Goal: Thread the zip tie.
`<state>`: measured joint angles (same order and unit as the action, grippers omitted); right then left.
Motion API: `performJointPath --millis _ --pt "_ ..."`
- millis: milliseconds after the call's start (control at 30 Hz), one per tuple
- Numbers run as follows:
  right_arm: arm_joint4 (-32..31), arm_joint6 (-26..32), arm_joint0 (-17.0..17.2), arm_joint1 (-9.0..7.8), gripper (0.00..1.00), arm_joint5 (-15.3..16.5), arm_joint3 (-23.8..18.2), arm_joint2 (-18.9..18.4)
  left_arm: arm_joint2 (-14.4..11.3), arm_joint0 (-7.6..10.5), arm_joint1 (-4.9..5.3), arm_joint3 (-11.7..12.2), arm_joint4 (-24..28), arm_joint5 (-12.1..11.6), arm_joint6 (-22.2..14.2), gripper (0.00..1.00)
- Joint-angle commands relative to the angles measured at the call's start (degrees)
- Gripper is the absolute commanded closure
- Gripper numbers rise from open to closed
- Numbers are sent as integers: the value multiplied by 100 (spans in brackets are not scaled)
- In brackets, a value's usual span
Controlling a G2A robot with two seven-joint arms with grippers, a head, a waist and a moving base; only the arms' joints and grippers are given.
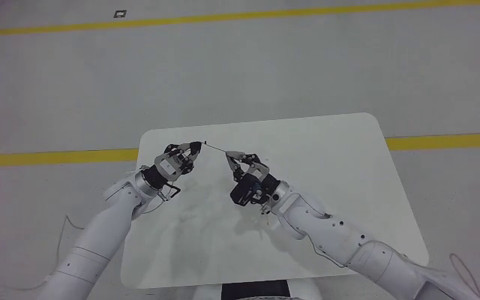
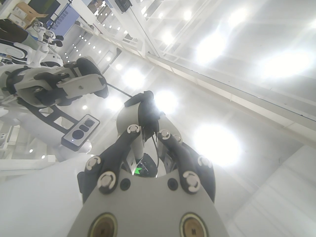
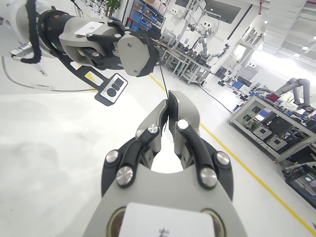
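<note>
Above table [image 1: 337,150], zip tie [image 1: 216,148] stretched straight between claws, off surface. One end pinched in left claw [image 1: 193,148], other clamped in right claw [image 3: 169,102], both closed on it. Tie curves back between left fingers: threading looks done, you've tail through the head. Head is the small dark block just outside left claw's tips; slot too small to make out.

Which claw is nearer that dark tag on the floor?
Left. The left gripper holds the zip tie end toward the floor tag; the right gripper holds the far end.
</note>
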<state>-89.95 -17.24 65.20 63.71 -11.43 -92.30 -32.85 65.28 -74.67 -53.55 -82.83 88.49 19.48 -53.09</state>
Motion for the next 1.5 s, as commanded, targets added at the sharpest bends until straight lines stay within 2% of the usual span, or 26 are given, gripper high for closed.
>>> performJointPath --millis 0,167,467,567,633,667,700,1000,1067,1267,1400,1467 --pt "0 6 63 0 100 -6 -6 -77 0 0 0 0 0 0 0 100" --pt "0 5 259 -17 100 -20 2 -328 0 0 0 0 0 0 0 100" --pt "0 35 765 -205 100 -116 -114 -1050 0 0 0 0 0 0 0 100" --pt "132 14 989 -256 100 -103 -245 -1358 0 0 0 0 0 0 0 100" --pt "361 -39 1124 -278 100 64 -365 -1533 0 0 0 0 0 0 0 100" --pt "529 -61 1174 -279 56 92 -430 -1619 0 0 0 0 0 0 0 100" --pt "584 -65 1190 -279 0 103 -452 -1641 0 0 0 0 0 0 0 100" --pt "584 -65 1190 -279 0 103 -452 -1641 0 0 0 0 0 0 0 100" --pt "827 -120 1225 -270 0 178 -527 -1733 0 0 0 0 0 0 0 100" --pt "1778 -615 1484 -343 0 1161 -622 -2380 0 0 0 0 0 0 0 100" --pt "2474 -735 1698 -368 0 1613 -785 -2749 0 0 0 0 0 0 0 100" --pt "2817 -788 1788 -362 0 1668 -833 -2891 0 0 0 0 0 0 0 100"
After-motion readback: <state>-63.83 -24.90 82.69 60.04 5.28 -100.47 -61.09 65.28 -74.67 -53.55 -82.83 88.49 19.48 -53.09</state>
